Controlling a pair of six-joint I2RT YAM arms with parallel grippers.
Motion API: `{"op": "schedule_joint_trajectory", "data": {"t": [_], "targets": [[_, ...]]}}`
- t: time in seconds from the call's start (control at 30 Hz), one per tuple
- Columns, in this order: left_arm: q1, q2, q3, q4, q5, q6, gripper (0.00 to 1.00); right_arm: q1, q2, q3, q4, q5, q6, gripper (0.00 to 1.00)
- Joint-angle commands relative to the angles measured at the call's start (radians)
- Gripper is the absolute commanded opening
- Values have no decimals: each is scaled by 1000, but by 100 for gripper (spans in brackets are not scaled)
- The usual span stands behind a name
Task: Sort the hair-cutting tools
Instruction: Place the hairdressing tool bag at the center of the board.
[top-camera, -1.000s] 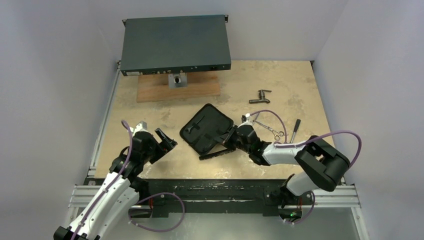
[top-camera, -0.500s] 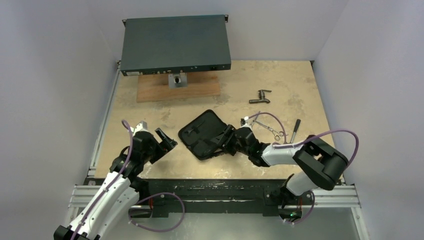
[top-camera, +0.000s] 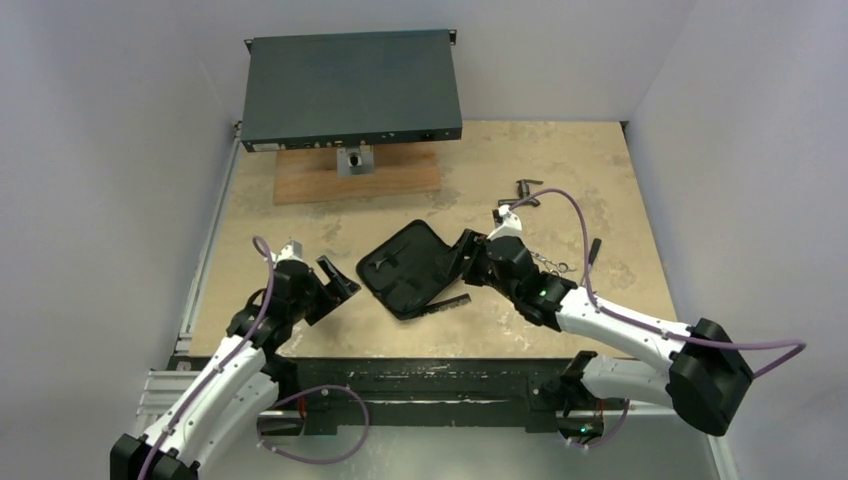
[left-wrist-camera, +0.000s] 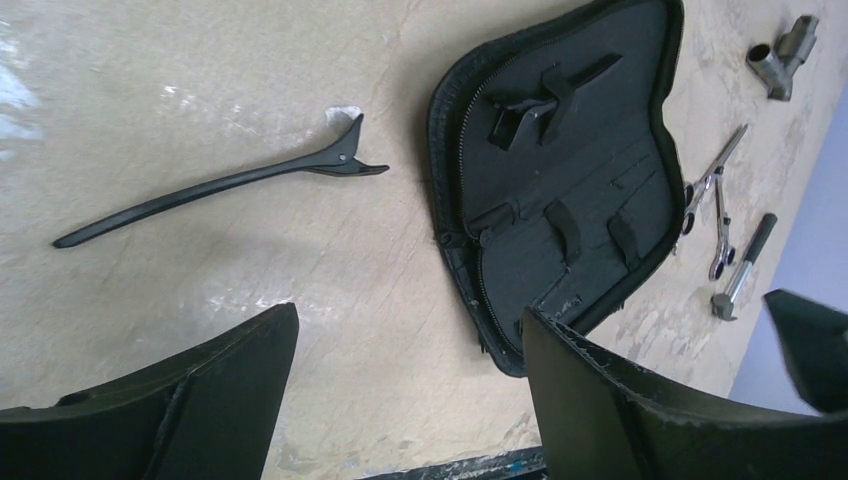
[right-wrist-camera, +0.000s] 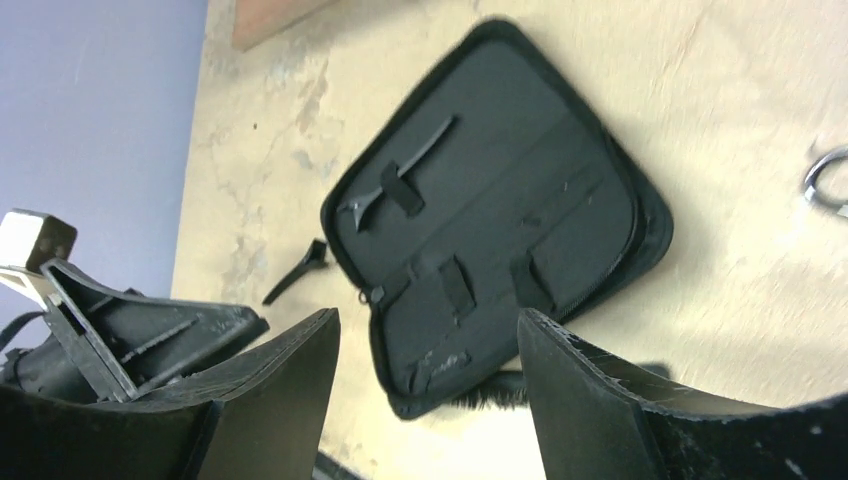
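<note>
Both our claws are spread wide open with nothing in them. The left claw (top-camera: 338, 278) has the loose black hair clip (left-wrist-camera: 220, 185) on the desk (top-camera: 580, 165) just ahead of it, left of the open zip case (top-camera: 405, 262). The right claw (top-camera: 460, 258) is over the case's right edge. The comb (top-camera: 437, 304) lies along its near edge, and the scissors (top-camera: 548, 265) sit further right near the hammer (top-camera: 590, 250).

Black case (left-wrist-camera: 570, 180), black clip (left-wrist-camera: 220, 184), silver scissors (left-wrist-camera: 712, 185), mottled tan table (top-camera: 560, 160).
</note>
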Motion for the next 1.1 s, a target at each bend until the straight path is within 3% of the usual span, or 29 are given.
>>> {"op": "schedule_joint_trajectory", "data": {"t": [0.0,0.2,0.47,1.07], "targets": [[-48,83,1,156,70,21,81,-32,17,70,-36,110,-200,63],[-175,230,59,236,27,7,77,-162,147,57,149,27,-231,55],[-187,393,58,327,27,-11,76,-180,332,122,199,52,-286,59],[-211,635,124,446,38,-15,74,-189,388,29,267,-56,-233,52]]}}
